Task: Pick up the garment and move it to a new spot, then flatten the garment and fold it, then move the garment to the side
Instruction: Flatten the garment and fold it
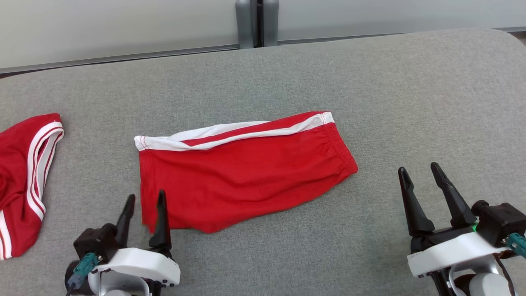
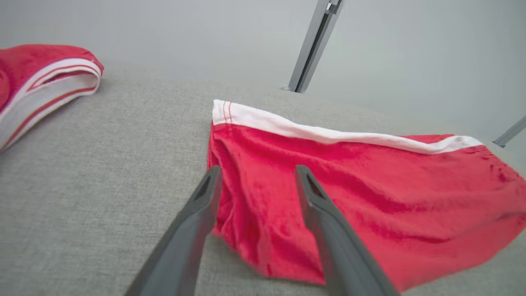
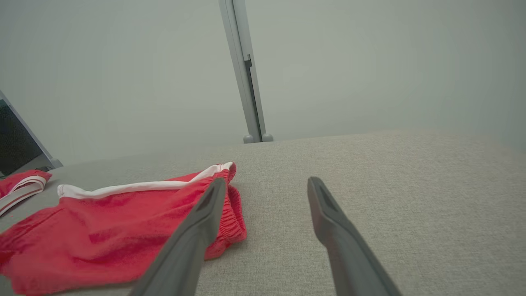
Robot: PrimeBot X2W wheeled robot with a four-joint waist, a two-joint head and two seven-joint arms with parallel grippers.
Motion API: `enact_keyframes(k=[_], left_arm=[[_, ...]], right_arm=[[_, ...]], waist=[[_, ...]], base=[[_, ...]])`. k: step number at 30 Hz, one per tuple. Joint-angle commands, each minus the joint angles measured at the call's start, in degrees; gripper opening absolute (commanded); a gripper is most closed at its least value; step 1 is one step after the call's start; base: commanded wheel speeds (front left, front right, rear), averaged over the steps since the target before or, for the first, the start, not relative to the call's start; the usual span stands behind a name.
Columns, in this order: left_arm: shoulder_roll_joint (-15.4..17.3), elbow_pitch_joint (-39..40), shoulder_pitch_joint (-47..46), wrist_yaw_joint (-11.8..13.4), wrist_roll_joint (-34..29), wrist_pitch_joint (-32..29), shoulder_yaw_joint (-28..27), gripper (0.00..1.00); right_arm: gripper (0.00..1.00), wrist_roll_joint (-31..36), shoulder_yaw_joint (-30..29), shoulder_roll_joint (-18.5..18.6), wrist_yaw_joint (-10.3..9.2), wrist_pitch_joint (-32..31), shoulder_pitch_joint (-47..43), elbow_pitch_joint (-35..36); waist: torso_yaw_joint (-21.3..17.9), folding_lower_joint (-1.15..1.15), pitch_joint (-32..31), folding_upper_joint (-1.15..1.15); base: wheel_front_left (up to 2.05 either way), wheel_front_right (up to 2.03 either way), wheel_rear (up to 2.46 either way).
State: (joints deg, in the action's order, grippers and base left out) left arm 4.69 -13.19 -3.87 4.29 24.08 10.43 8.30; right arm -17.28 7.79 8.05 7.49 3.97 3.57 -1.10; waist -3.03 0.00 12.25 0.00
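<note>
Head: folded red garment [image 1: 246, 172] lies flat at the centre of the counter [image 1: 390, 82]. Left end effector [image 1: 146, 197] is spread at its near-left corner, gripping nothing. Right end effector [image 1: 419, 169] is spread and empty, off to the right.
Left wrist: fingers [image 2: 197, 213] straddle the garment's left edge, drawing away after just letting go.
Right wrist: waistband end sits beside its left finger.

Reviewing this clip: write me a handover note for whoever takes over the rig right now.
Left gripper: open, at the near-left corner of the red shorts, nothing held.
Right gripper: open, over the table right of the shorts.
Shorts lie folded and fairly flat mid-table; a second red garment sits at the far left.
Left to do: apparently, move the shorts aside.
</note>
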Motion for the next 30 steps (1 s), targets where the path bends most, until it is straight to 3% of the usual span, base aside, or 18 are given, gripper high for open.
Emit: enact_keyframes(k=[1,11,17,30], left_arm=[[0.7,1.2,0.4,0.8,-1.2,0.9,-0.1,1.00],[4.6,8.9,-1.4,3.2,-6.9,3.7,-0.9,1.00],[6.6,10.8,0.4,2.6,-7.6,3.2,-0.7,1.00],[6.8,11.2,2.1,3.4,-7.5,1.5,0.4,1.00]], right_arm=[[1.00,0.7,-0.5,0.2,0.00,-0.4,-0.3,0.5],[1.00,3.2,-3.1,0.1,0.00,-2.6,-1.5,4.1],[1.00,4.4,-2.8,0.1,0.00,-3.9,-2.5,5.4],[1.00,4.9,-3.1,0.3,0.00,-4.7,-3.0,6.4]], waist=[[0.0,0.00,-0.1,0.00],[1.4,0.00,-1.8,0.00],[1.9,0.00,-3.2,0.00],[2.0,0.00,-3.6,0.00]], base=[[0.00,0.00,0.00],[0.00,0.00,0.00],[0.00,0.00,0.00],[0.00,0.00,0.00]])
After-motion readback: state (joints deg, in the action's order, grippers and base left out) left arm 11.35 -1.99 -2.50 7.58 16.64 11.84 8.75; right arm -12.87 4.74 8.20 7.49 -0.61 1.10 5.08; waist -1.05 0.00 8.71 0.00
